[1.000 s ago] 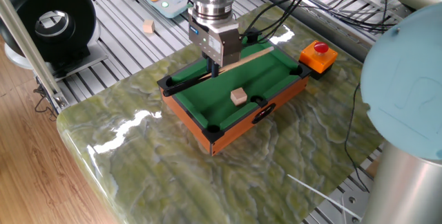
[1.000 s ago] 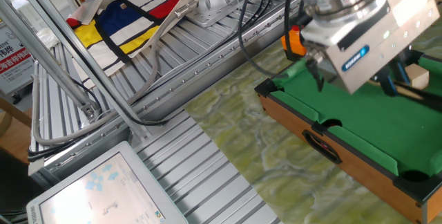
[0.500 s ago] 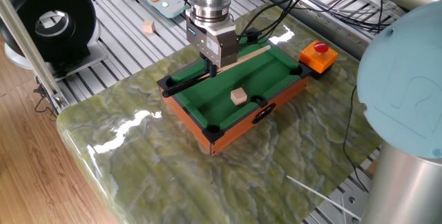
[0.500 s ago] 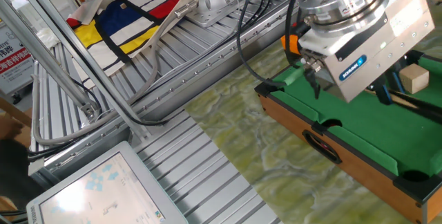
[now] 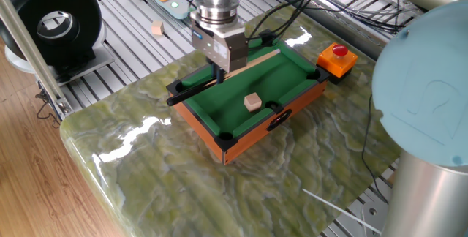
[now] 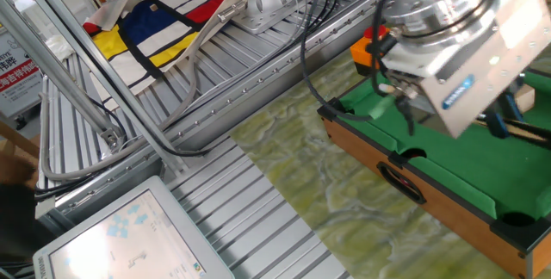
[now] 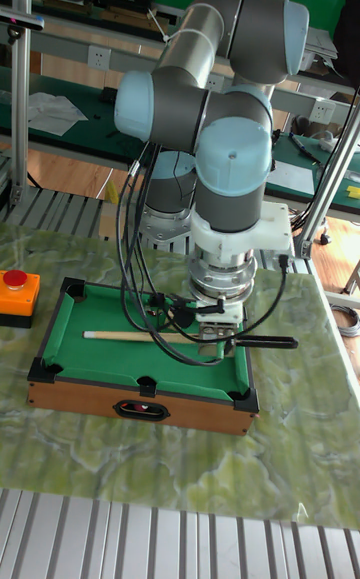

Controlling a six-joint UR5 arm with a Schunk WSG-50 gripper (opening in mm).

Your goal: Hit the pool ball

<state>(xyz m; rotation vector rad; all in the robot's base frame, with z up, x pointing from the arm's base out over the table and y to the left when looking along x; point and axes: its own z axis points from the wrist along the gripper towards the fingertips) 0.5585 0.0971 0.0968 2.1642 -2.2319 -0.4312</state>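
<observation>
Over the 10 o'clock end of the miniature pool table [image 5: 248,131], the gripper [image 5: 219,74] has shifted further toward 8 o'clock than it stood a second ago, and it has carried the cue [image 5: 191,89] with it. The black butt of the cue now projects past the end rail, where previously it lay inside the rail line. The fingers [image 5: 221,67] are set narrow and appear clamped on the cue where black butt meets pale shaft. In the tall fixed view the shaft lies level along the green cloth, with the tip pointing toward 9 o'clock. This displacement reads as the draw-back phase of a stroke, so a forward thrust along the cue axis is the likely next step. The pool ball cannot be made out in any current view, so its position relative to the tip cannot be confirmed. The tan wooden cube [image 5: 253,102] rests on the cloth at 4 o'clock from the gripper, clear of the cue.
</observation>
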